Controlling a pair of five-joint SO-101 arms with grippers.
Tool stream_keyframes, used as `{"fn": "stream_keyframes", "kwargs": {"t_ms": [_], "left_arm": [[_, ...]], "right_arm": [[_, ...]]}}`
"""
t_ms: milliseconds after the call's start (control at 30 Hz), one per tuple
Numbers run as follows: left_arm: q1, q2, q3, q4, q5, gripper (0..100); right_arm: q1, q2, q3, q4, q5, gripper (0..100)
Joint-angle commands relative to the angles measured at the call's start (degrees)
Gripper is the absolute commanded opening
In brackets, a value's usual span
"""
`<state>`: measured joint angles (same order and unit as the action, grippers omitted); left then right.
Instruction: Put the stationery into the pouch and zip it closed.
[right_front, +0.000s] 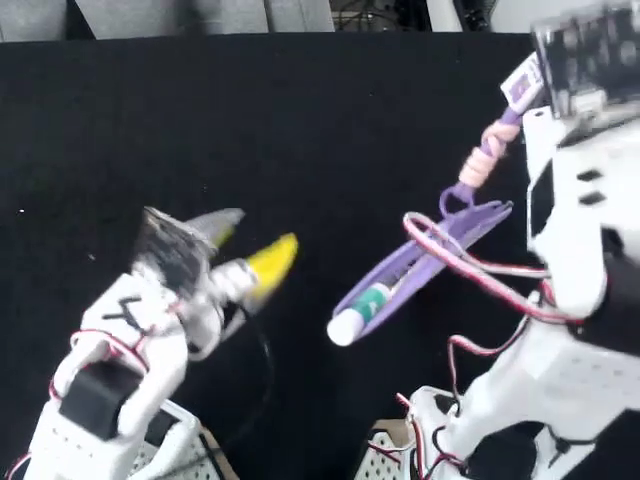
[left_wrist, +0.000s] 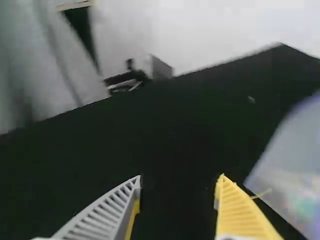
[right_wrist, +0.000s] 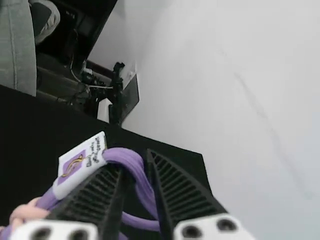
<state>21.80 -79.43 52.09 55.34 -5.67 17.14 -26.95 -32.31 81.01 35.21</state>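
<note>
Space is showing between the two fingers of your left gripper: they are standing wide apart and holding nothing. The gripper is hovering over the black table, well to the left of the pouch and pointing toward it.

The purple pouch is slanting across the table with its lower end nearest that gripper. A white-capped tube with a green band is poking out of that open lower end. Whether the end is resting on the table or hanging just above it, I cannot tell through the blur.

From the pouch's upper end a purple strap is running up to the right. Your right gripper is pinching it, fingers closed on it just beside the paper tag.

You are handling soft, light fabric, so it is likely going to sag and swing from the strap rather than hold its mouth open. The tube is looking smooth and liable to slide out. I am judging that you are better off taking the fabric near the open end with the left gripper and steadying it before nudging the tube in and zipping.
</note>
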Motion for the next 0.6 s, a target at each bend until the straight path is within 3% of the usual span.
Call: {"fn": "stream_keyframes", "kwargs": {"t_ms": [0, 167, 367, 567], "left_arm": [[12.0, -6.7, -0.7, 7.5, -9.7, 24], [19.8, -14.4, -0.6, 13.7, -15.2, 24], [18.8, -16.4, 1.2, 13.9, -16.5, 24], [15.7, -16.4, 5.8, 7.1, -16.5, 24]], "right_arm": [[-1.0, 2.6, -0.2, -2.5, -0.7, 1.1], [-1.1, 3.1, -0.3, -2.6, -0.7, 1.1], [-1.1, 3.1, -0.3, -2.5, -0.7, 1.1], [-1.0, 3.1, -0.3, -2.1, -0.4, 1.1]]}}
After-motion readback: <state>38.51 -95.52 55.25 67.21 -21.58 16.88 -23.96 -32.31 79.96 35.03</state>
